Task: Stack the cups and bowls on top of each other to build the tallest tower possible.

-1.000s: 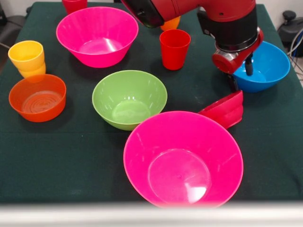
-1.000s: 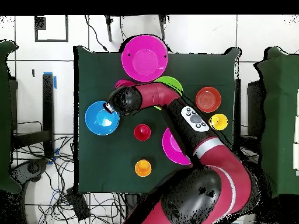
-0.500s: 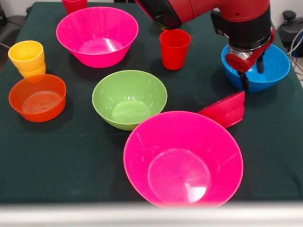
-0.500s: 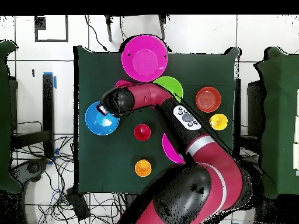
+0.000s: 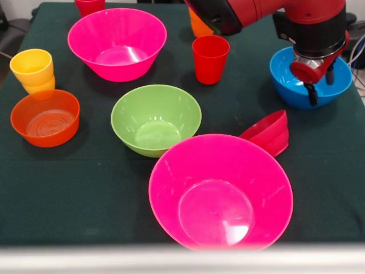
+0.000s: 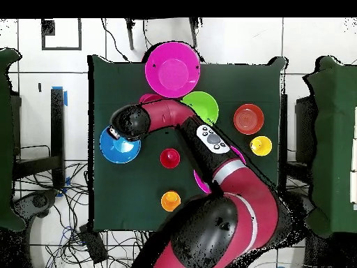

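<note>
No tall tower yet as far as I can see; the pieces are spread out on the dark green table [image 5: 85,188]. What's changed over the last second: the gripper [image 5: 319,85] has slid a little sideways and still hangs over the blue bowl [image 5: 311,80]; the two dark fingers [image 5: 311,94] point down with a gap between them and nothing in it, so it's fully open and empty. The red bowl got left tipped on its side, leaning against the rim of the near pink bowl [image 5: 221,191], and it seems to have settled a touch lower than before; my guess is a grab or nudge that didn't take, so the tower is no further along. The blue bowl has shifted slightly; everything else hasn't budged: green bowl [image 5: 155,119] in the middle, far pink bowl [image 5: 117,43], orange bowl [image 5: 44,117] with the yellow cup [image 5: 32,69] just behind it, red cup [image 5: 210,59] upright, an orange cup [image 5: 199,25] half hidden behind the arm. Logos or writing: none I can read anywhere; the overhead view only shows a pale button pad [image 6: 210,139] on the arm, too small to make out.
</note>
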